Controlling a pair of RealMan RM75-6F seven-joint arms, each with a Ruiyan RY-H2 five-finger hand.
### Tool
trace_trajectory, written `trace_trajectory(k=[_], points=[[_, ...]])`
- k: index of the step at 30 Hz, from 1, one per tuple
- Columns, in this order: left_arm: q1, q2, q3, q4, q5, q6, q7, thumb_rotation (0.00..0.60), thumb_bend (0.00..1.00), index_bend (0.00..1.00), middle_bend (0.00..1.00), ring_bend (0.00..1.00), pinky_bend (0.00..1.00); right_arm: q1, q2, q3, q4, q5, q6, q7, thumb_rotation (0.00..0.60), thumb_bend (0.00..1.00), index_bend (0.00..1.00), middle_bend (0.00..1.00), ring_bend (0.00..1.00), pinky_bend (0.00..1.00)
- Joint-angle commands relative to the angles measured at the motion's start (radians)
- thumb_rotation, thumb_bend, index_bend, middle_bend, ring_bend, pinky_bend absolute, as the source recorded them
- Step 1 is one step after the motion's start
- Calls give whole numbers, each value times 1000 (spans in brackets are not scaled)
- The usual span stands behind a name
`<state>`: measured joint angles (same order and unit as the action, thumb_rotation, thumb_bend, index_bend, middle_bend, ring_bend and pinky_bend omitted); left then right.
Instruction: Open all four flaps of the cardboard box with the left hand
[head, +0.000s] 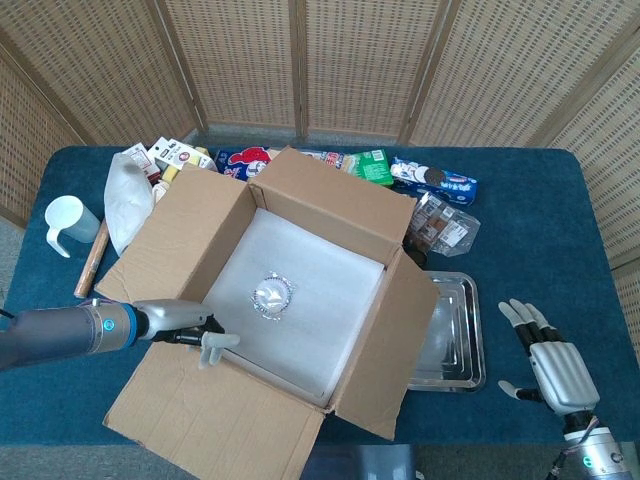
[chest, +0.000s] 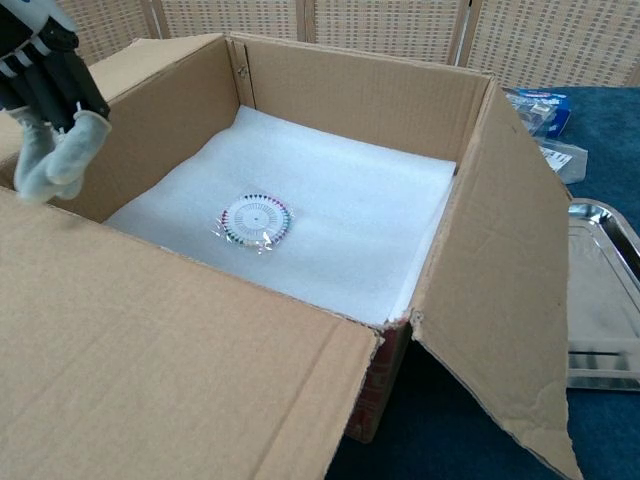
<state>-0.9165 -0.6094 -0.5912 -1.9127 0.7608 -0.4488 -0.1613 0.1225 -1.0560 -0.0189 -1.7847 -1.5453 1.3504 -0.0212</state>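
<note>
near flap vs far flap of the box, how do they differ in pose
The near flap is folded right out and lies almost flat toward the camera, with the left robot hand at its fold. The far flap is folded outward below the rim, against the snack packets. Both are plain brown cardboard, opened clear of the white foam.

This looks like a staged test space, not a lived-in room. Woven rattan screen panels wall off the back and sides. A table draped in dark blue cloth carries a loose row of packaged snacks, a white mug and a steel tray.
</note>
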Motion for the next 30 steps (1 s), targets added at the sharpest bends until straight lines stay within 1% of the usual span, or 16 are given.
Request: trace_trajectory(k=[1,2,3,4,6,8,10,11,13,15,17,18,21,24,28,30], points=[[44,-16,66,-71,158,325,64,2,0,384,374,220,270,0,1,0,0,0,1,3,600,0,0,0,0,253],[53,-26,85,-77,191,408,82,3,0,377,351,206,262,0,1,1,0,-1,2,3,600,0,0,0,0,253],[59,-33,99,-80,209,458,93,6,0,372,322,190,250,-1,2,1,-1,-1,3,4,600,0,0,0,0,253],[67,-46,120,-81,232,536,111,11,0,368,299,181,241,-1,3,1,-1,-1,4,6,600,0,0,0,0,253],[75,-74,149,-78,252,652,135,32,0,359,267,163,226,-2,4,1,-2,-2,5,8,600,0,0,0,0,253],[81,-105,172,-71,260,759,161,72,0,344,236,145,214,-2,5,1,-2,-3,5,9,600,0,0,0,0,253],[88,-136,193,-63,268,863,199,146,0,322,187,119,195,-2,6,0,-3,-4,5,10,600,0,0,0,0,253],[93,-154,206,-60,274,922,226,163,0,317,174,112,189,-2,6,0,-3,-5,6,11,600,0,0,0,0,253],[105,-187,220,-55,280,1027,269,246,0,287,116,84,173,-2,7,0,-4,-6,6,12,600,0,0,0,0,253],[125,-231,234,-46,301,1155,324,300,0,258,77,66,161,-2,7,-1,-4,-7,8,13,600,0,0,0,0,253],[142,-265,242,-33,325,1248,363,313,0,219,39,42,142,-3,8,-1,-4,-9,9,14,600,0,0,0,0,253],[152,-282,246,-23,339,1295,381,333,0,185,18,23,112,-3,8,-2,-5,-10,10,14,600,0,0,0,0,253],[174,-310,255,5,367,1377,398,382,0,72,0,0,14,-3,8,-3,-6,-14,10,12,600,0,0,0,0,253],[200,-314,265,29,398,1431,387,392,0,9,0,0,0,-4,7,-4,-5,-17,12,9,600,0,0,0,0,253],[243,-293,282,54,449,1479,338,390,0,0,0,0,0,-4,3,-1,0,-14,15,4,600,0,0,0,0,248],[273,-276,296,71,493,1507,293,390,0,0,0,0,0,-5,-2,3,7,-10,18,-2,600,0,0,0,0,238]])
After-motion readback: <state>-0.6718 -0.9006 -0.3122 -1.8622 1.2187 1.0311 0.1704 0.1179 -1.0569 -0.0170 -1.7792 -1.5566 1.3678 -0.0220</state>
